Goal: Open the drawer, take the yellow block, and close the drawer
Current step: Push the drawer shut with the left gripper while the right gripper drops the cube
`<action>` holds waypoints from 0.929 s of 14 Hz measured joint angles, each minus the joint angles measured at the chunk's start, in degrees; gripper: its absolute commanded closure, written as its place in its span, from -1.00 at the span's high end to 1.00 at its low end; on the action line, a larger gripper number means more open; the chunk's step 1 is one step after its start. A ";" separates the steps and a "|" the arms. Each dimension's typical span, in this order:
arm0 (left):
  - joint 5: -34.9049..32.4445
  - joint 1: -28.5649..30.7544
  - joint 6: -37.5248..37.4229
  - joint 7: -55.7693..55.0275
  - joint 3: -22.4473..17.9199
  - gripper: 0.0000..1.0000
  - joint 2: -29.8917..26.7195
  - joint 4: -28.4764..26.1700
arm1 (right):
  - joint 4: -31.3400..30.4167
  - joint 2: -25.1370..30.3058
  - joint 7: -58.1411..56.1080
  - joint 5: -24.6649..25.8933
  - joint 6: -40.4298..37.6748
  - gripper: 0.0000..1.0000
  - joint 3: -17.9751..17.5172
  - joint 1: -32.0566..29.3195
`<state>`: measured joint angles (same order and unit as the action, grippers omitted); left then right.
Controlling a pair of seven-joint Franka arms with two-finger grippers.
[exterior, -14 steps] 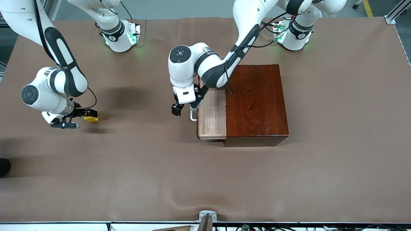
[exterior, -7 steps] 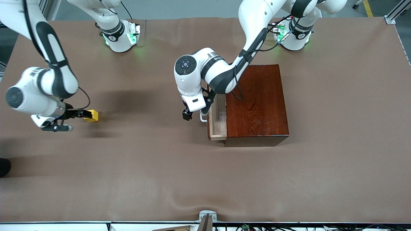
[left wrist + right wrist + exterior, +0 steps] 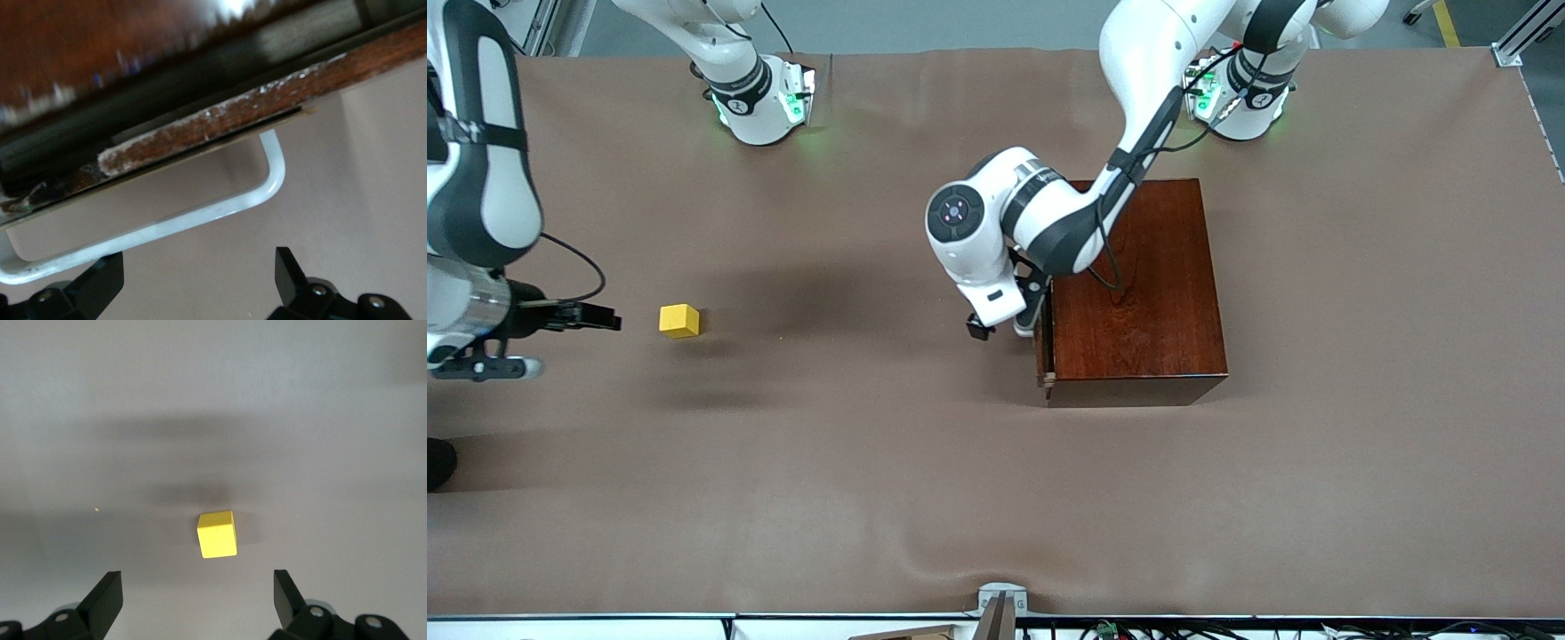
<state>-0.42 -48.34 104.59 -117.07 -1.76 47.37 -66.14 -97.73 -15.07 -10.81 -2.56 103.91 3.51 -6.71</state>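
The yellow block [image 3: 679, 321] [image 3: 217, 535] sits alone on the brown table toward the right arm's end. My right gripper [image 3: 576, 343] [image 3: 197, 587] hovers open a short way from it, nothing between its fingers. The drawer [image 3: 1043, 356] is pushed almost fully into the dark reddish wooden box [image 3: 1138, 284], with only a thin sliver showing. My left gripper [image 3: 1000, 329] [image 3: 198, 267] is open at the drawer front, its fingertips up against the white handle [image 3: 200, 220] without clasping it.
The brown table cover [image 3: 996, 480] stretches wide around the box and block. Both arm bases [image 3: 760, 102] [image 3: 1240, 98] stand along the table edge farthest from the front camera. The left arm's forearm hangs over the box's top.
The left arm has pushed the drawer from well open to nearly shut. The right gripper has drawn back from the yellow block, leaving it on the table.
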 measured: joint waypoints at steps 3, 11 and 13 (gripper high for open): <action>-0.05 0.79 -1.10 0.22 0.01 1.00 0.00 -0.24 | 7.59 0.03 -0.05 0.00 -4.50 1.00 -0.35 0.23; -0.65 0.64 -1.21 3.78 -0.28 1.00 -1.76 0.08 | 18.76 0.50 -0.11 0.00 -10.52 1.00 -0.90 0.99; -1.04 0.83 -3.17 9.39 -1.04 1.00 -4.20 0.14 | 21.19 1.39 -0.13 0.00 -13.93 1.00 -0.92 1.63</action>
<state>-1.45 -47.51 101.42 -107.68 -2.80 43.17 -66.00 -76.54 -13.68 -10.94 -2.57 89.98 2.58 -5.08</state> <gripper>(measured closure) 0.000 0.000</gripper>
